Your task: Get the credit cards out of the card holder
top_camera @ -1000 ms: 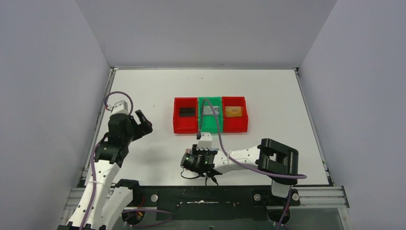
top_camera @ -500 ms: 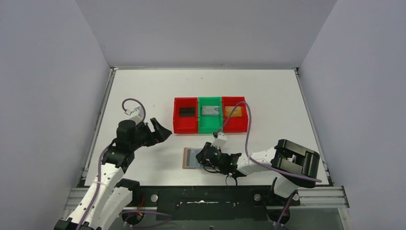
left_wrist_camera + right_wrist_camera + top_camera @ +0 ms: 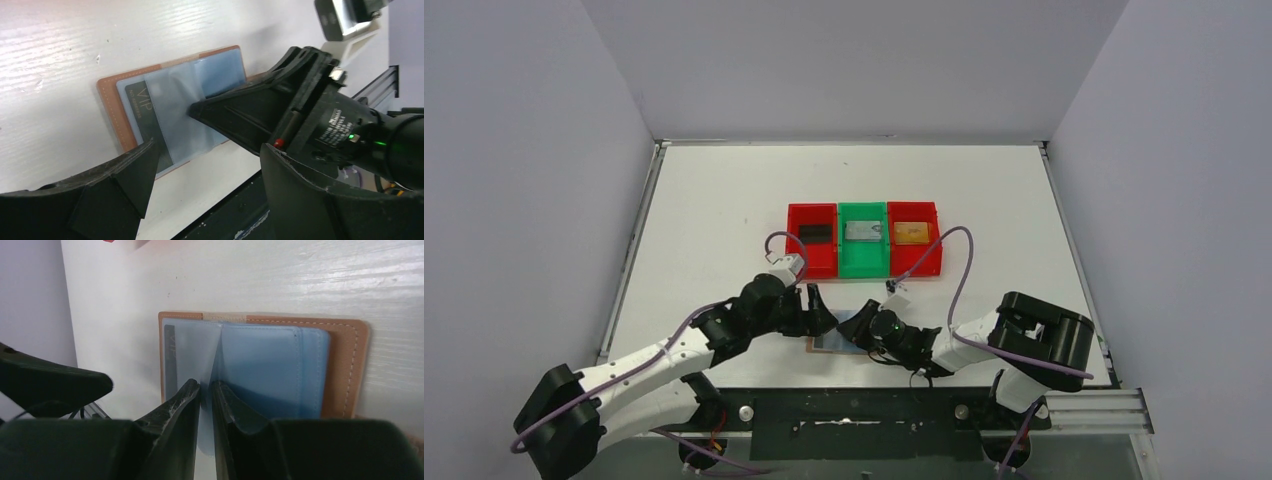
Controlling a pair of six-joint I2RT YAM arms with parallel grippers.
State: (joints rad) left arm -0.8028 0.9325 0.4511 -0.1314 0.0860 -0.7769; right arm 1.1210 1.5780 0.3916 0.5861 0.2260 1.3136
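Note:
The card holder lies open near the table's front edge, tan leather with pale blue pockets. A black credit card marked VIP sits in its left pocket; its edge also shows in the right wrist view. My right gripper is shut on a translucent blue pocket leaf and holds it up from the middle fold. My left gripper is open and empty, low over the wallet's near-left side, facing the right gripper. In the top view the left gripper and right gripper flank the wallet.
Three bins stand in a row behind the wallet. The left red bin holds a black card, the green bin a silver-grey card, the right red bin a gold-orange card. The black front rail lies just below the wallet.
My left arm has swung from the table's left side across to the wallet, gripper open. My right gripper has shifted right, uncovering the wallet, and now pinches a blue leaf.

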